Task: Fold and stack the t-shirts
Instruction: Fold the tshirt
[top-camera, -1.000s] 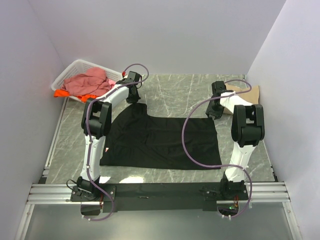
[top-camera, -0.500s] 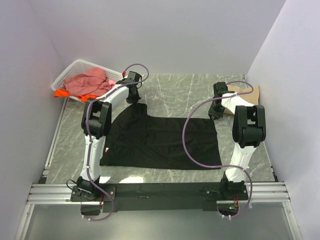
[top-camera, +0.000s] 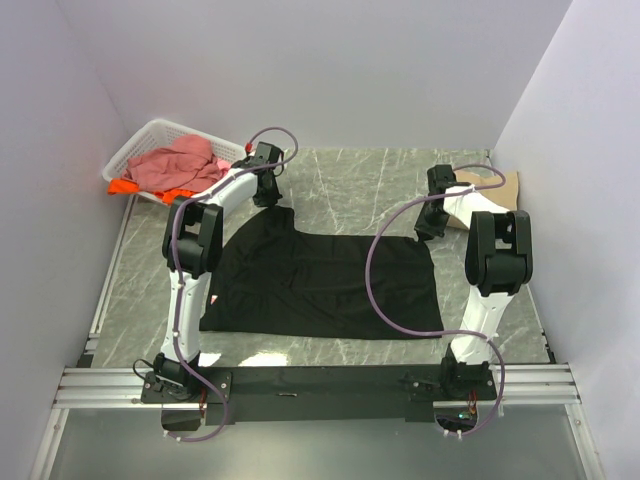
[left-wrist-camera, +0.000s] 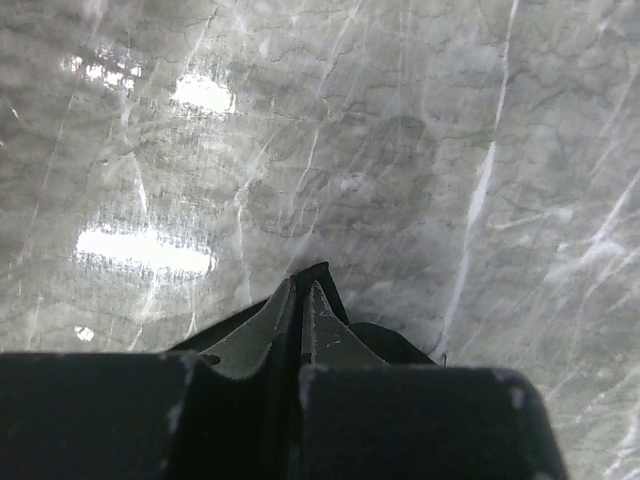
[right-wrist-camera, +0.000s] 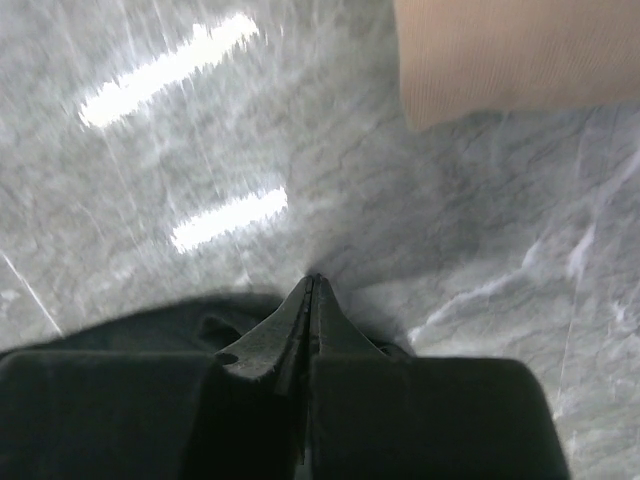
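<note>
**A:** Where is the shirt being worked on?

**B:** The black t-shirt (top-camera: 320, 285) lies spread flat in the middle of the worktop (top-camera: 380, 180). Its long axis runs from the left edge toward the right edge, and its near hem lies parallel to the near edge, close by it.

**A:** And the fingers?

**B:** Both pairs sit at its far side. The left fingers (left-wrist-camera: 262, 335) are at the far-left part, which reaches further back. The right fingers (right-wrist-camera: 262, 348) are at the far-right corner. So the cloth lies from each pair toward the near edge, and each arm has its own end.

**A:** Spread or gripping?

**B:** Each pair is pressed together. Black cloth bunches around both pairs, and at the left one a dark peak of it shows at the very tips. I judge that both are pinching the shirt's far edge.

**A:** So what does the next move depend on?

**B:** Probably on carrying that far edge over the long axis toward the near hem, with both ends moving evenly.

**A:** What else is around?

**B:** A tan t-shirt (top-camera: 492, 188) lies at the far-right corner, just beyond the right fingers. A pink t-shirt (top-camera: 180, 162) and an orange t-shirt (top-camera: 125, 187) are heaped in a white basket (top-camera: 140, 138) at the far-left corner.

**A:** Anything unclear?

**B:** The arms cover both held corners from above. Part of the tan shirt is behind the right arm. Neither wrist view shows how much cloth is caught.
</note>
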